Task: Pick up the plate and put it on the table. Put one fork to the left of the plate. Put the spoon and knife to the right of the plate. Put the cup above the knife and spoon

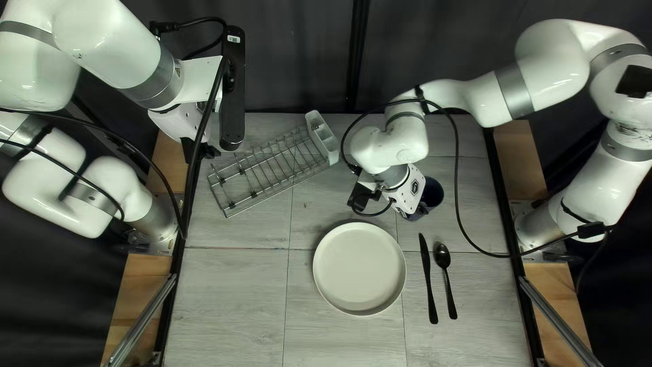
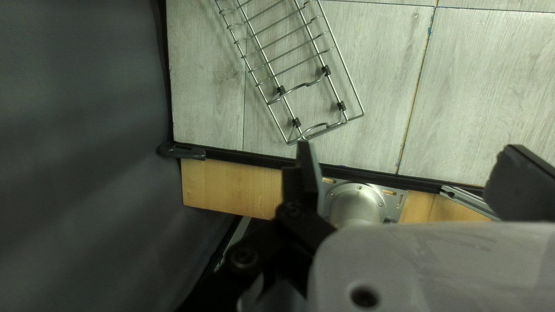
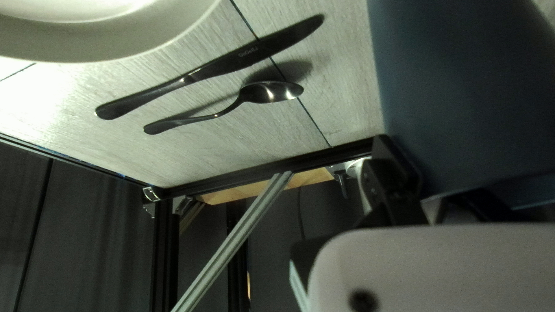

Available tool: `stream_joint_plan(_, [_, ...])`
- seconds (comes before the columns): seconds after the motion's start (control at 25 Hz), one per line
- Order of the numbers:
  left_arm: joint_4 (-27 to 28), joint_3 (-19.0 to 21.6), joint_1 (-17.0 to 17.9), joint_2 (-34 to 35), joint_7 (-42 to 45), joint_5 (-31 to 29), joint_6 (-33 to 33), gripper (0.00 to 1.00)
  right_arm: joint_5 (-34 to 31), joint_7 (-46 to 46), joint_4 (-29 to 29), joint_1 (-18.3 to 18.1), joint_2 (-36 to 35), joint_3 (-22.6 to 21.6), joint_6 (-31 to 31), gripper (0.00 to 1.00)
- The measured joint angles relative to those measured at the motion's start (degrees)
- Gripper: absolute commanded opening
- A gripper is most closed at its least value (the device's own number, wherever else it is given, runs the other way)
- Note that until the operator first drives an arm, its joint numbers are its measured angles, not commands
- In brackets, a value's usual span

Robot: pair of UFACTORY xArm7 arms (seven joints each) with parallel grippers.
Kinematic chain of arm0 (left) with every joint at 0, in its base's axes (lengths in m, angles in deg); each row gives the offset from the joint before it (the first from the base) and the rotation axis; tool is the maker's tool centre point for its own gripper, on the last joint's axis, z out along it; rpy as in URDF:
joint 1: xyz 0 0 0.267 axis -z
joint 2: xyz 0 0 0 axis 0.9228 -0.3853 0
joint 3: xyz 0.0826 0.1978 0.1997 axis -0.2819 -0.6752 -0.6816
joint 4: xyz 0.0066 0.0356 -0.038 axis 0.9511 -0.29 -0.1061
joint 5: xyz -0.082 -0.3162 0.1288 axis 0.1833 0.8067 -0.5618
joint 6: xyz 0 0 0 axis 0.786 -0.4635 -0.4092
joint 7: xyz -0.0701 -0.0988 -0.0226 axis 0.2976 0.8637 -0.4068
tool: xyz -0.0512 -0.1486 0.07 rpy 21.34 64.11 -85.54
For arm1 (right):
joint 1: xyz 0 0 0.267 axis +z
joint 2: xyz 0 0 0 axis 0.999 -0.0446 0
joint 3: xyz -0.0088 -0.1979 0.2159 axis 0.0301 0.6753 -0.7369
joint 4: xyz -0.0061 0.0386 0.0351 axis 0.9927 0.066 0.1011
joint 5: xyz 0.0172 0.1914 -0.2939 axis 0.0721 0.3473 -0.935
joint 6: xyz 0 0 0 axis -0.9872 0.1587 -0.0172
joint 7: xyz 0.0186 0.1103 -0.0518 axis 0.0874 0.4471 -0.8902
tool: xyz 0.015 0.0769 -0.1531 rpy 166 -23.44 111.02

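Note:
At the right of the top left view my right gripper (image 1: 409,190) is beside the dark blue cup (image 1: 433,194). In the right wrist view my right gripper (image 3: 404,153) is shut on the cup (image 3: 462,86); one finger lies at its edge, the other is hidden. The white plate (image 1: 359,268) lies below the arm. To its right are the black knife (image 1: 428,278) and the spoon (image 1: 443,261), nearly parallel. My left gripper (image 1: 202,151) is raised near the wire rack; in the left wrist view the left gripper (image 2: 407,150) stands open with nothing held.
The wire rack (image 1: 261,180) lies slantwise at the table's far left, with a pale holder (image 1: 322,138) at its right end. A black cable (image 1: 456,156) loops from the right arm over the table. Metal braces (image 1: 557,323) and black rails edge both sides.

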Motion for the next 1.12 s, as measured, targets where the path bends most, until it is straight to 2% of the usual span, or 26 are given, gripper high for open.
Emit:
stream_joint_plan(0.12, [0.0,0.0,0.0,0.0,0.0,0.0,0.0,1.0,1.52,2.0,-1.28,-0.58,5.71,-0.31,-0.29,1.0])
stream_joint_plan(0.32, [0.0,0.0,0.0,0.0,0.0,0.0,0.0,1.0,5.93,3.36,-5.43,-1.14,21.64,-1.12,-1.6,1.0])
stream_joint_plan(0.52, [0.0,0.0,0.0,0.0,0.0,0.0,0.0,1.0,10.75,1.87,-8.77,1.37,37.6,-0.54,-1.52,1.0])
stream_joint_plan(0.64, [0.0,0.0,0.0,0.0,0.0,0.0,0.0,1.0,13.12,0.78,-11.16,3.69,44.83,0.62,-1.15,1.0])
stream_joint_plan(0.76, [0.0,0.0,0.0,0.0,0.0,0.0,0.0,1.0,14.02,0.36,-12.21,4.59,47.07,1.15,-1.02,1.0])
stream_joint_plan(1.12, [-0.01,-0.01,0.0,-0.02,0.01,0.02,0.01,1.0,14.09,0.32,-12.29,4.66,47.27,1.19,-1.01,1.0])
